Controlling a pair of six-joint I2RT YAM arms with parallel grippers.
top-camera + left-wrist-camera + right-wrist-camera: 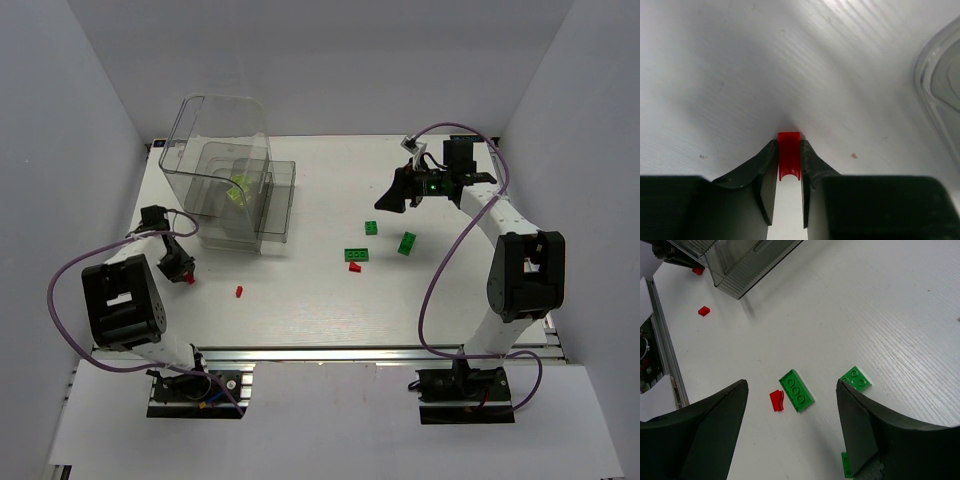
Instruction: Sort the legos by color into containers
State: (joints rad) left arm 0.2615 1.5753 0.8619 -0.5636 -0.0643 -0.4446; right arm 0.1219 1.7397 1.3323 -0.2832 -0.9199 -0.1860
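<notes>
The white table carries a tall clear bin at its far left, with inner walls and a yellow-green brick lying inside. The right gripper hangs spread wide and empty over the table's right half, above a loose cluster of legos. The left gripper sits low, just beside the bin's near left corner, clenched on a small red brick pinched upright between its fingertips. In the cluster a green oblong plate lies just beside a red curved piece. A green square plate and a third green brick lie near them. Another red brick lies alone between the held brick and the cluster.
</notes>
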